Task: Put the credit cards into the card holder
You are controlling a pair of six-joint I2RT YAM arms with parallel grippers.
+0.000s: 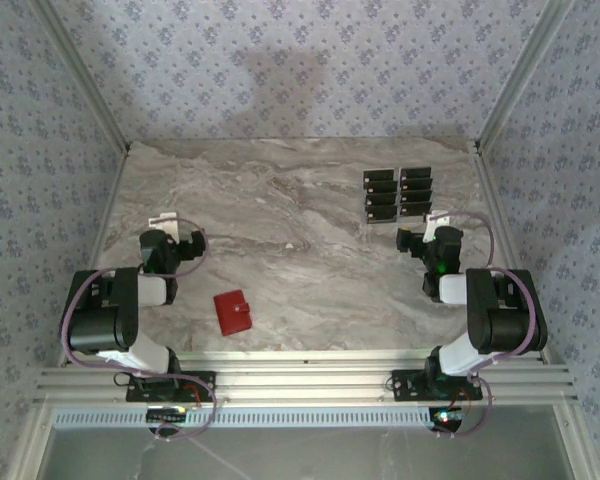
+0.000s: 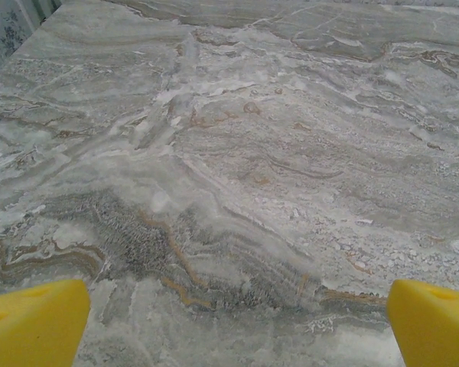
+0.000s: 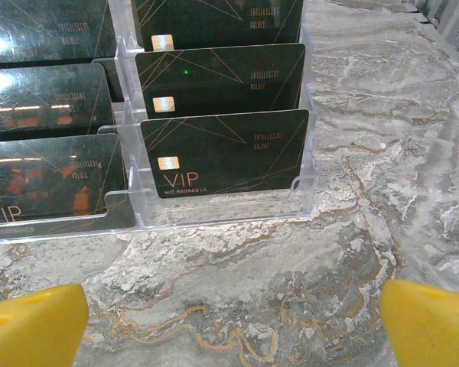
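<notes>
Neatly, credit cards [image 3: 223, 153] stand racked (card holder [image 1: 232, 312] well apart).

Soft, even light falls on the grey marble table [image 1: 300, 210]. A big faint shadow sits on the flowery blue back wall [image 1: 280, 75]. White glare shines on the dark shiny cards [image 3: 53, 95]. Close-up views look slightly fuzzy.
</notes>
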